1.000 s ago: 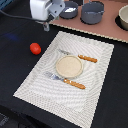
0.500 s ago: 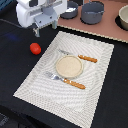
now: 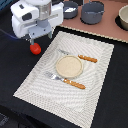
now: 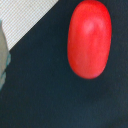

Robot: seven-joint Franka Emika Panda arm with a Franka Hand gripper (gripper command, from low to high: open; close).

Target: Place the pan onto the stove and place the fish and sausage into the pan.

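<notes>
The sausage (image 3: 35, 48) lies on the dark desk (image 3: 12, 60), left of frame centre, beneath the gripper (image 3: 36, 40). Finger state: wide open. Likely light, rigid, glossy-slippery; grip across its narrow middle.

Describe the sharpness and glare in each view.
Exterior view: soft and low in detail, evenly lit, the gripper blocky above the sausage. Wrist view: very close, the sausage fills much of the frame with blurred edges and a pale sheen; a striped placemat corner shows.
</notes>
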